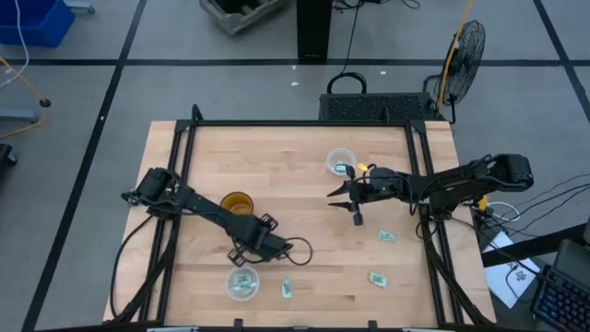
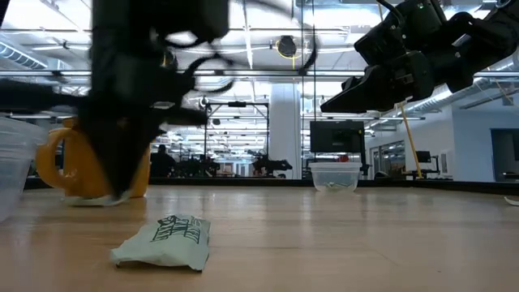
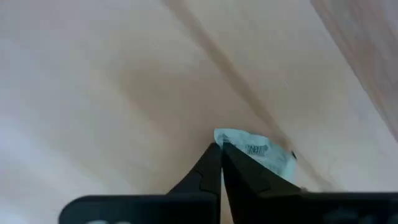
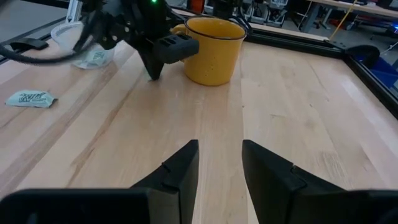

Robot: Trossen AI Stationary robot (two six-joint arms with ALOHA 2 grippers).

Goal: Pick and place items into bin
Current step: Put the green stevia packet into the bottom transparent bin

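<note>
Left tool (image 3: pixel 221 148): tips pinched on a green-and-white packet (image 3: pixel 258 151), low on the tabletop (image 1: pixel 295 175), lower centre of the high view. Lift straight, then carry to the clear cup (image 1: pixel 242 283) just below. Right tool (image 4: pixel 219 163): parted, empty, centre right.

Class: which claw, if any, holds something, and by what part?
The left claw pinches a packet by its edge. The right claw is open and empty.

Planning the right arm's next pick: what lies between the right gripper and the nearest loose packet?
Bare wood, in the high view: nothing lies between the right gripper and the packet.
</note>
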